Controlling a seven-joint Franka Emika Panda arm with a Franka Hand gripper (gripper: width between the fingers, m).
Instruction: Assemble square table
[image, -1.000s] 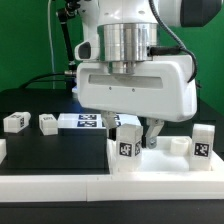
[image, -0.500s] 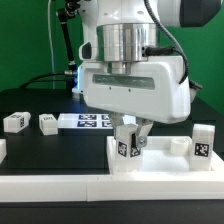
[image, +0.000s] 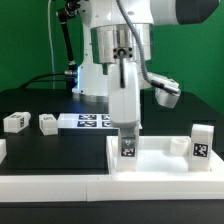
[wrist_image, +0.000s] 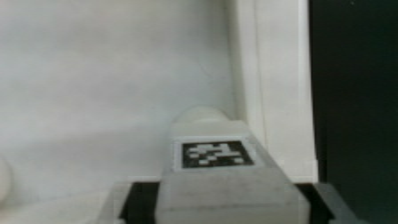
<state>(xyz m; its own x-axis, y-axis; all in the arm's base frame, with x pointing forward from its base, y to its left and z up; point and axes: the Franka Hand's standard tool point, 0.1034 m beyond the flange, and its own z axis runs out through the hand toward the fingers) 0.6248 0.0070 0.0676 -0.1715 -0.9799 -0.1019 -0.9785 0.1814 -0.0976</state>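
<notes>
My gripper (image: 128, 132) is clamped on a tagged leg (image: 128, 150), holding it upright on the square panel (image: 165, 163) near the corner at the exterior view's left. A second leg (image: 203, 141) stands toward the panel's right. A third leg (image: 15, 122) and a fourth leg (image: 48, 122) sit on the black table (image: 55, 150), beside the marker board (image: 88, 121).

The setting reads as a robotics laboratory. A black bench (image: 50, 150) is edged with long white bars (image: 60, 185) and backed by a plain green screen (image: 25, 40). A large white robot arm (image: 120, 45) is seen above it. Printed black-and-white square tags are carried by the marker board (image: 85, 121) and by small white blocks (image: 15, 122).
</notes>
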